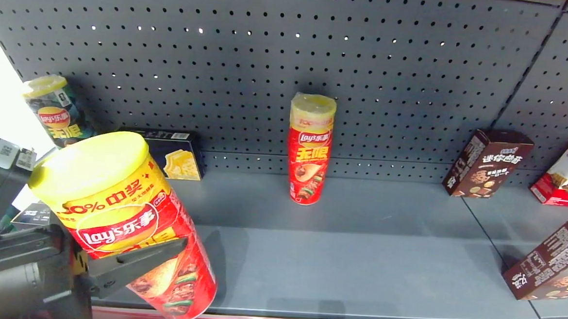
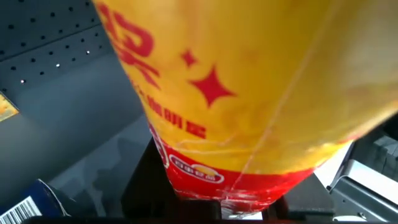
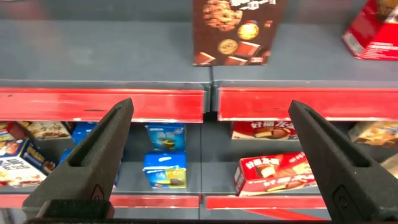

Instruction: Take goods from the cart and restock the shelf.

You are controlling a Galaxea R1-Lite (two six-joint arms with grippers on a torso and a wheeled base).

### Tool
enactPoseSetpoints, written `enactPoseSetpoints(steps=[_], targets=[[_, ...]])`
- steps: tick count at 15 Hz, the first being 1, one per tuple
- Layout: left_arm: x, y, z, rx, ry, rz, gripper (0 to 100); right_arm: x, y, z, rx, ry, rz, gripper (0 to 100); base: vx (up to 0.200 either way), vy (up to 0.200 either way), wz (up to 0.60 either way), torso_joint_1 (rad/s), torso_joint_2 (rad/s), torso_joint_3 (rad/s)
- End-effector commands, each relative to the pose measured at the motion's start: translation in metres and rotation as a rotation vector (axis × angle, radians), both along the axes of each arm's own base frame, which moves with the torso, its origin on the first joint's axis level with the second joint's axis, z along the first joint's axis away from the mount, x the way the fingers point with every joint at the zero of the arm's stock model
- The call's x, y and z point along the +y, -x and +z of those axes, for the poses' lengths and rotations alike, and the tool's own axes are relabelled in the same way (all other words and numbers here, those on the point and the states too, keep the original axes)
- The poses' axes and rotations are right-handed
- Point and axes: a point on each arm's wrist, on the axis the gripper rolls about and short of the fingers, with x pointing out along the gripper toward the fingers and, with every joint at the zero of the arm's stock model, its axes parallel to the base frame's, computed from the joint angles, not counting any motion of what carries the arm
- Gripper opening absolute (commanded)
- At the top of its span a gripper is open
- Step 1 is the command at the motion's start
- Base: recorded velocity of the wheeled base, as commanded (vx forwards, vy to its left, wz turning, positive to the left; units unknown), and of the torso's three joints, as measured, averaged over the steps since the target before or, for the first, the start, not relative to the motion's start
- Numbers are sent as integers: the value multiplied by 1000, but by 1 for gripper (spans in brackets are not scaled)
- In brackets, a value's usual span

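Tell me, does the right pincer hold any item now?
No, the right pincer is open: nothing sits between its two fingers, and the red shelf edge shows through the gap.

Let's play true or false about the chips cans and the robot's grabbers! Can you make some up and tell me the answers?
1. The left gripper holds a chip can with a yellow lid. True.
2. The red can on the shelf is lying on its side. False: it stands upright near the back wall.
3. The right gripper is carrying a box. False: it is open and holds nothing.
4. A brown box stands on the shelf, to the right of the red can. True.
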Motion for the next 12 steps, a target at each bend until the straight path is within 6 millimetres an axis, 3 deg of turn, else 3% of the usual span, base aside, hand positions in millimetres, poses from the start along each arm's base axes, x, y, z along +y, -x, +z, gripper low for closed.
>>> enactPoseSetpoints(steps=[1,7,8,9,12], targets=[[1,2,2,-15,5,4,0,0,0,0,1,1,0,100,0,0,0,0,0,0],[4,9,-2,-49,-26,-7,0,0,0,0,-2,7,-2,100,0,0,0,0,0,0],[4,10,-7,-66,-52,-12,0,1,4,66,-68,38,50,100,0,0,0,0,0,0],[4,12,-9,-75,-66,-20,0,1,-7,93,-20,30,116,100,0,0,0,0,0,0],[4,12,-9,-102,-89,-19,0,3,-19,129,-14,54,195,100,0,0,0,0,0,0]])
